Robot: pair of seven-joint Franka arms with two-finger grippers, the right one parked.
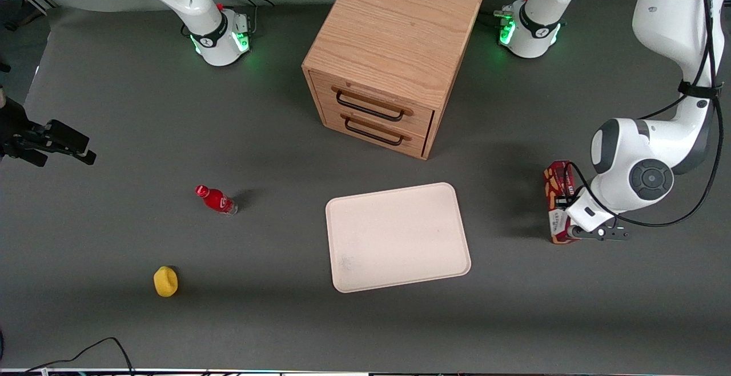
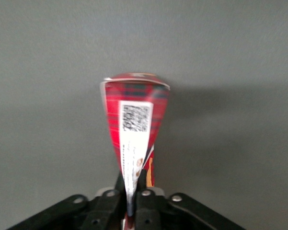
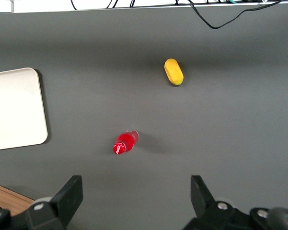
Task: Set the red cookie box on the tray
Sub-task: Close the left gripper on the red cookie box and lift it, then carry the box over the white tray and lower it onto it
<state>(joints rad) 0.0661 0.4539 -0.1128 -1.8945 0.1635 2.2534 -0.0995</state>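
The red cookie box [image 1: 555, 193] is a slim dark-red carton with cookie pictures, out toward the working arm's end of the table. My left gripper [image 1: 564, 211] is shut on it, and the arm's hand covers part of the carton. In the left wrist view the red cookie box [image 2: 134, 120] shows its white barcode label, and the gripper [image 2: 132, 194] pinches its near end between both fingers, above the grey table. Whether the box touches the table is unclear. The tray [image 1: 400, 239], pale pinkish-cream and bare, lies flat beside the box toward the table's middle, a gap apart from it.
A wooden two-drawer cabinet [image 1: 394, 50] stands farther from the front camera than the tray. A small red bottle [image 1: 216, 199] and a yellow object [image 1: 165, 281] lie toward the parked arm's end. The right wrist view shows that bottle [image 3: 124, 143], the yellow object [image 3: 173, 71] and the tray's corner [image 3: 14, 110].
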